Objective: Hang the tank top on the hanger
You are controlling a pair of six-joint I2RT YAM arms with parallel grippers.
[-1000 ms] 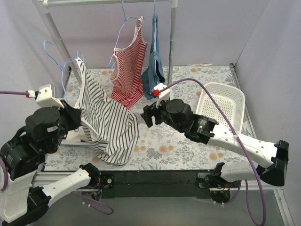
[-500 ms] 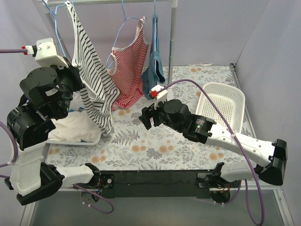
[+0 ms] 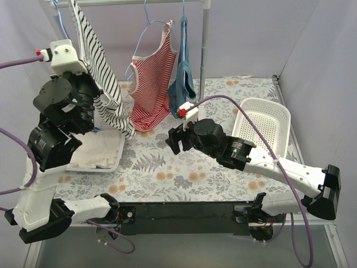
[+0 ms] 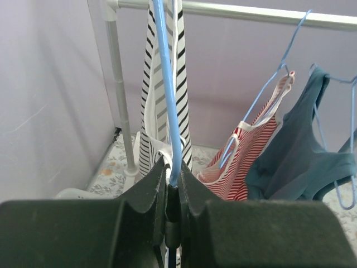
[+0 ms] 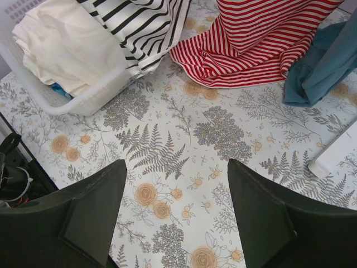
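My left pincer [image 4: 173,187] is clamped on the blue wire of the hanger [image 4: 166,84], which rises straight ahead of it toward the rack pole [image 4: 251,12]. The tank top [image 4: 181,95] drapes along that wire, just beyond the pincer tips. My right pincer [image 5: 175,173] hangs with fingers apart above the floral counter [image 5: 184,134], gripping nothing; the tank top's hem shows ahead and to its left.

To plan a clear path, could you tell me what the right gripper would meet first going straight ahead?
Probably the floral tablecloth ahead of the open right gripper; the tank top lies beyond, though depth is unclear.
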